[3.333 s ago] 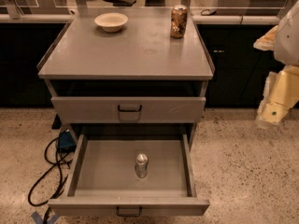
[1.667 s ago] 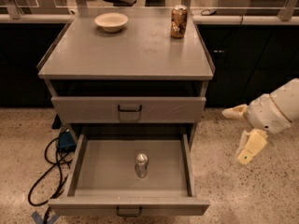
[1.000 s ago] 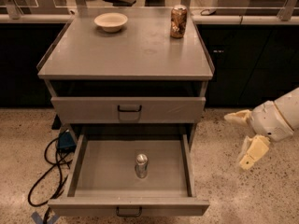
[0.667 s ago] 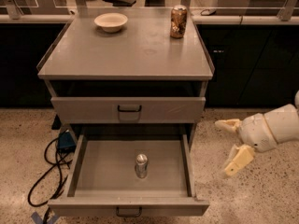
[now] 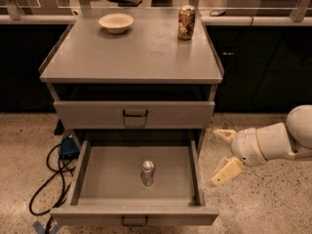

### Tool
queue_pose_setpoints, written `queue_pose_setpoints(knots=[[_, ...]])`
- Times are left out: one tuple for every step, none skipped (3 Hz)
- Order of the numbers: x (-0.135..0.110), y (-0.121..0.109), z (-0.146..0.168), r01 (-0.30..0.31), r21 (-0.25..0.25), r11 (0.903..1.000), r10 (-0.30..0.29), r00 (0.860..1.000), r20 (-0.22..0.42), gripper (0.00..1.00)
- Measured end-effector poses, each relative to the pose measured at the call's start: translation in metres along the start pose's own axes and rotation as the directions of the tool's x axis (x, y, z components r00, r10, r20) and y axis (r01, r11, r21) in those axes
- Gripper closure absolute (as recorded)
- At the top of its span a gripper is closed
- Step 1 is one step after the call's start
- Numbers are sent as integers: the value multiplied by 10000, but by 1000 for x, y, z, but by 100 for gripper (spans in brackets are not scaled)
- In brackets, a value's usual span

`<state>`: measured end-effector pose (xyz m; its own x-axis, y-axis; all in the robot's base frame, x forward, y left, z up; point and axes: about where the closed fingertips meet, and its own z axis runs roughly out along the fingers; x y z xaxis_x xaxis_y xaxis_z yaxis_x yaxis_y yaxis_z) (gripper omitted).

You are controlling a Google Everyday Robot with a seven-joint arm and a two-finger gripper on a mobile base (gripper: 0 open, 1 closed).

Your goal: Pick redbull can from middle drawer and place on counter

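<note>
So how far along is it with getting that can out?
Done: the drawer is open. Under way: the hand hangs open just right of the drawer, outside it; the can stands untouched inside. Left: grasp it and set it on the counter.

gripper [image 5: 222, 153], fingers apart, right of middle drawer [image 5: 107, 177], arm [image 5: 273, 143] cut at right edge, redbull can [image 5: 147, 172] label unreadable, recess [image 5: 131, 91] under counter [image 5: 136, 57] in shadow
</note>
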<state>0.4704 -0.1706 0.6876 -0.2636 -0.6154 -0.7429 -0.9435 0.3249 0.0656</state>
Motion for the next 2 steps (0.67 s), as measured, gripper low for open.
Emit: queue_pose_setpoints(knots=[[0,0,0,0,1,10000,0,10000,0,0],[10,-12,12,212,509,9985,-222,9996,188,0]])
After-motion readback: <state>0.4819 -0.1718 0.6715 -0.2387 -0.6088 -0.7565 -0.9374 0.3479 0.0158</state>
